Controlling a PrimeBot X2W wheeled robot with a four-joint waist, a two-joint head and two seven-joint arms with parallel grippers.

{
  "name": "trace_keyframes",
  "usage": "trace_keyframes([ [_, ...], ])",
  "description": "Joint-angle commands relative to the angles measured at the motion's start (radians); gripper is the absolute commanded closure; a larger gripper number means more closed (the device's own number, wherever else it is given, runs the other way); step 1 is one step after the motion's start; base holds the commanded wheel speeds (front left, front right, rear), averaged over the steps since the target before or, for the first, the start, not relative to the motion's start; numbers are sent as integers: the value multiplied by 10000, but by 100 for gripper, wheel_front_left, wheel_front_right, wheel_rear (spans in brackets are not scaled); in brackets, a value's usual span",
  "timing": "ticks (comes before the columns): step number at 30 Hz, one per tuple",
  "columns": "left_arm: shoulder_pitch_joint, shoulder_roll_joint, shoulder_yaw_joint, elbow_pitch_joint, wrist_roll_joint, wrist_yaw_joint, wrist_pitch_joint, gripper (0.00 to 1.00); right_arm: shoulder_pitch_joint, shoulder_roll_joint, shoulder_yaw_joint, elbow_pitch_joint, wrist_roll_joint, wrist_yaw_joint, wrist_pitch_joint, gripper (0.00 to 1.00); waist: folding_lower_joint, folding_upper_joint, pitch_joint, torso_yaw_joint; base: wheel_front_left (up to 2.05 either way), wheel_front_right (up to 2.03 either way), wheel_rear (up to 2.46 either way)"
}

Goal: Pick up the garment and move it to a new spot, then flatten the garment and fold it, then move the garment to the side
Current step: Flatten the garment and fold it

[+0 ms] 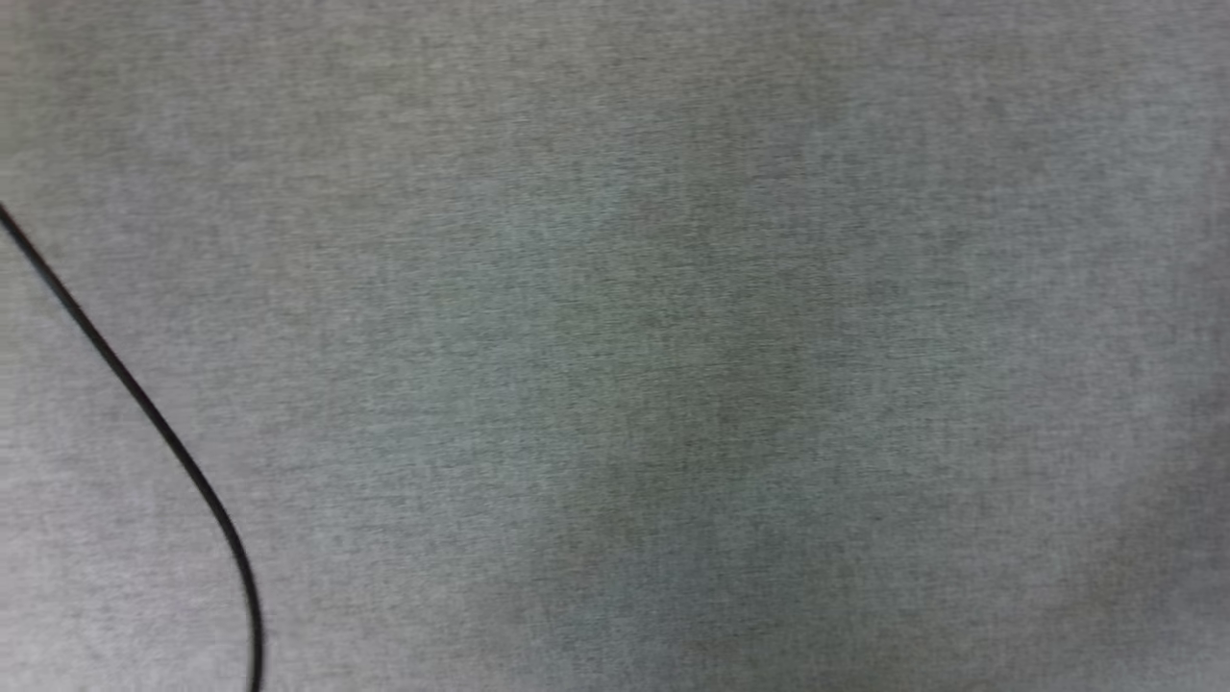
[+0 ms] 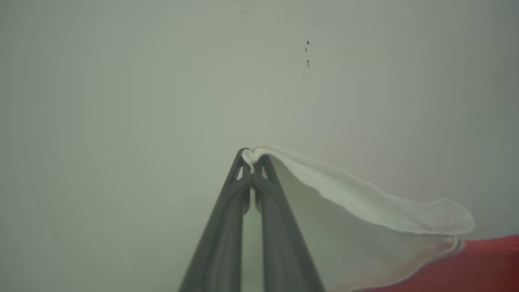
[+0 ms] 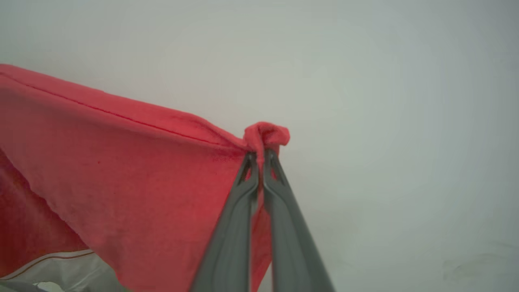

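- Grey fabric surface (image 1: 673, 336), black cable (image 1: 144, 404).
- L fingers (image 2: 227, 227) pinch garment (image 2: 365, 202) by white sleeve, R fingers (image 3: 233, 227) pinch red edge.
- Step: carry; next lower evenly, taut.

The head camera looks down from quite near on a grey woven surface (image 1: 673, 336). It is so near that the weave is visible, and a black cable (image 1: 144, 408) lies across it.

The left wrist camera looks along the left arm's fingers (image 2: 221, 239) toward a pale plain background. It sits very near the white end of the shirt (image 2: 365, 202), which these fingers pinch.

The right wrist camera looks along the right arm's fingers (image 3: 231, 235) toward a similar pale background. It is equally near, at a red end of the shirt (image 3: 121, 162).

The two wrist views share the shirt, each seeing it from its own end.
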Motion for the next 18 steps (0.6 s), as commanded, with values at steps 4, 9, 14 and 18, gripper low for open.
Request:
trace_keyframes([
  [4,1702,-471,-409,631,-65,-322,-505,100,982,-218,865,854,-106,-11,-968,100,-3,0,-237,272,0,0,0],
  [9,3413,-743,-667,712,-82,-472,-710,100,2129,-73,1188,1371,133,-9,-1443,100,-3,0,-636,362,0,0,0],
  [14,5843,-969,-811,325,-67,-454,-814,100,3727,-132,1680,1703,523,-9,-1725,100,-3,0,-1402,483,0,0,0],
  [18,7956,-1065,-819,-209,-202,-401,-833,100,5097,-287,1924,1912,991,-9,-1812,100,-3,0,-2230,599,0,0,0],
])
